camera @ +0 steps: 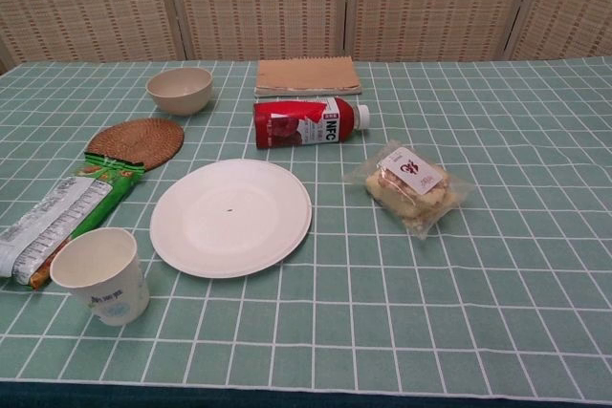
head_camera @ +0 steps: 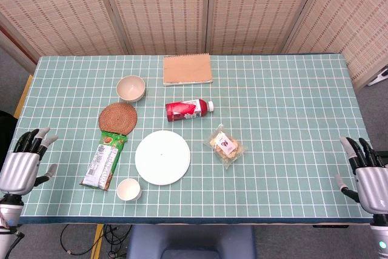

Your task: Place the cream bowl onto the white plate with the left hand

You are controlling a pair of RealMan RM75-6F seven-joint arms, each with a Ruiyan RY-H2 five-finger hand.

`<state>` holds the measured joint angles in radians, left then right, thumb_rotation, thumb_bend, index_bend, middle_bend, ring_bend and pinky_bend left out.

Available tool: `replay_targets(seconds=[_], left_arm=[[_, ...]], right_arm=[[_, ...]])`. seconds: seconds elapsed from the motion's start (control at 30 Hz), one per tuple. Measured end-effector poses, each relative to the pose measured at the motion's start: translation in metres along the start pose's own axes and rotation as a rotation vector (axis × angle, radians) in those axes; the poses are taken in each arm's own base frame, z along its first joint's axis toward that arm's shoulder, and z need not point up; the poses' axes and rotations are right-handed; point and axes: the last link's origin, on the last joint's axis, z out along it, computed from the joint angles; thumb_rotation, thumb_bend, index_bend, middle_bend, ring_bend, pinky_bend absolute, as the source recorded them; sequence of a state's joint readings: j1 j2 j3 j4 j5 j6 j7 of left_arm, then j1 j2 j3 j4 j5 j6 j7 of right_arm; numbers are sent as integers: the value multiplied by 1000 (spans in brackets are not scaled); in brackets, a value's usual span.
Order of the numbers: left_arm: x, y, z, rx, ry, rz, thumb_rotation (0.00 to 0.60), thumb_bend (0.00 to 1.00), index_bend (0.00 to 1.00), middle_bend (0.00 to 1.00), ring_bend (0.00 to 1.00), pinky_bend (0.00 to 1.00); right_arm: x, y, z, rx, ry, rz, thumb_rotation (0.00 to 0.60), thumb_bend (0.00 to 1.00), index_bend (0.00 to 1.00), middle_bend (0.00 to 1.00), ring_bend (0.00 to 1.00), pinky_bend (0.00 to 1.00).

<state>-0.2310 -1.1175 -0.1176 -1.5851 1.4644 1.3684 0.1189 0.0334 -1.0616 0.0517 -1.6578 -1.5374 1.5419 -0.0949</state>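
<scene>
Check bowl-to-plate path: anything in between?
Partly. The woven coaster lies flat between the cream bowl and the white plate, just left of the direct line. Nothing tall stands there; the left hand is far off at the table edge.

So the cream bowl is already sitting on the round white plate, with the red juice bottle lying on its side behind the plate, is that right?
Not quite. The cream bowl is not on the round white plate; it stands on the green checked tablecloth, beyond the woven brown coaster. The plate is bare. The head view shows this. The red juice bottle does lie on its side behind the plate.
</scene>
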Motion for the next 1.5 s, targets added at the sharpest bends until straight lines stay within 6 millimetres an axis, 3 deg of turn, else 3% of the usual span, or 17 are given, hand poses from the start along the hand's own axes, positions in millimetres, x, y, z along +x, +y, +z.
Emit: replay_targets(seconds=[0.17,0.27,0.43,0.6,0.73,0.93,1.5], left_arm=[[0,4,29,-52,-10,3,600,309,198,118,142,164],[0,9,49,-83,-13,10,600,309,205,184,230,322],[-3,22,85,-136,-22,25,600,309,249,473,523,739],[-10,38,120,-171,-28,44,600,309,280,712,732,901],[-17,55,150,-191,-41,54,600,309,291,841,842,971],[-31,76,186,-197,-76,98,600,309,313,921,907,999],[-61,129,259,-128,-162,178,600,298,333,952,931,1000]], right_arm=[[3,-2,0,11,4,-6,600,298,0,98,5,148],[4,-4,0,17,6,-8,600,298,0,98,4,148],[5,-6,1,26,5,-11,600,298,0,98,5,148],[6,-8,1,33,-2,-17,600,298,0,98,5,148],[8,-9,1,32,-2,-23,600,298,0,97,5,148],[9,-9,3,32,-5,-31,600,298,0,98,5,149],[10,-8,6,23,-36,-51,600,298,0,98,12,152]])
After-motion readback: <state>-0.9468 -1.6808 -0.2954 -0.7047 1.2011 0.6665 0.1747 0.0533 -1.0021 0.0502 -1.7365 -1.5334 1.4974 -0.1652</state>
